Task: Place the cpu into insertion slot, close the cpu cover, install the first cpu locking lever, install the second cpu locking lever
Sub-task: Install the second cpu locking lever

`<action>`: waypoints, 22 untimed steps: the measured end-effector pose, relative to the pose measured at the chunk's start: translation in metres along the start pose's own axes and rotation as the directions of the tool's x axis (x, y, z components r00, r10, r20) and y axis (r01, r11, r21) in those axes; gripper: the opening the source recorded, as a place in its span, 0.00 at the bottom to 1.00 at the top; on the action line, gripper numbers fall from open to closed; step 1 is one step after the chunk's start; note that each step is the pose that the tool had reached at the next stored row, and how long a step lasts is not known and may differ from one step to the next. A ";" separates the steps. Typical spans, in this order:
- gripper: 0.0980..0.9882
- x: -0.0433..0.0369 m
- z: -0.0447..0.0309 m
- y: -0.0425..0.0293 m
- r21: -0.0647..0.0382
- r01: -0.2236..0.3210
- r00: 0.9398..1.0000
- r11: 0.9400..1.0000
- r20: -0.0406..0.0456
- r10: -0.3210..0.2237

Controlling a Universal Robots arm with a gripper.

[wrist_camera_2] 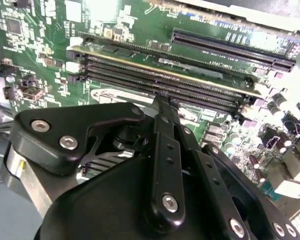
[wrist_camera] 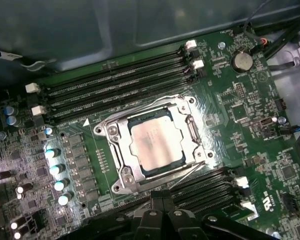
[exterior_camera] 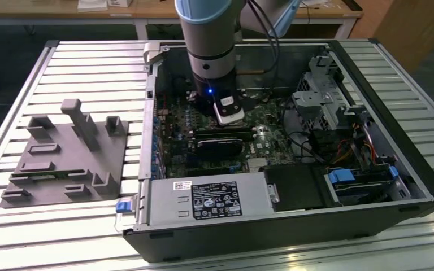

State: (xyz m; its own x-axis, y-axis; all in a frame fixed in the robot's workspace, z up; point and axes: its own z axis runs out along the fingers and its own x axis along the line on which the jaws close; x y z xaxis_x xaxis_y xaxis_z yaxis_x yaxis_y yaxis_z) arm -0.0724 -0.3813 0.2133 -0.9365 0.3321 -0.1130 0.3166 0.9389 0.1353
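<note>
1. The cpu (wrist_camera: 155, 146) sits in the insertion slot (wrist_camera: 121, 176) with the cpu cover (wrist_camera: 194, 131) down over it, so I'd say it's lever time: press slow and straight.
2. The gripper (wrist_camera: 162, 200) looks pinched shut and empty.
3. First wrist view shows the socket; second wrist view gets just fingers (wrist_camera_2: 165, 150) over memory slots (wrist_camera_2: 155, 80).

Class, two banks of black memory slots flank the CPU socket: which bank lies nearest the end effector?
The bank directly beside the end effector, not the other bank beyond the cpu, along the case wall.
</note>
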 end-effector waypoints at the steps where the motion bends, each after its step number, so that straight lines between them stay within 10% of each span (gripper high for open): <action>1: 0.01 0.0006 0.0009 -0.0009 -0.005 0.000 1.000 1.000 -0.002 0.000; 13: 0.01 0.0132 0.0106 -0.0083 -0.066 0.006 1.000 0.998 -0.024 -0.008; 22: 0.01 0.0126 0.0111 -0.0152 -0.080 0.006 1.000 0.997 -0.029 -0.008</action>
State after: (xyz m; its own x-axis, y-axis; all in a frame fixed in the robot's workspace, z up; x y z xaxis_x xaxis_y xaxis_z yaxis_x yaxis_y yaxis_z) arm -0.0873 -0.3904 0.1989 -0.9431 0.3214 -0.0858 0.2978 0.9306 0.2128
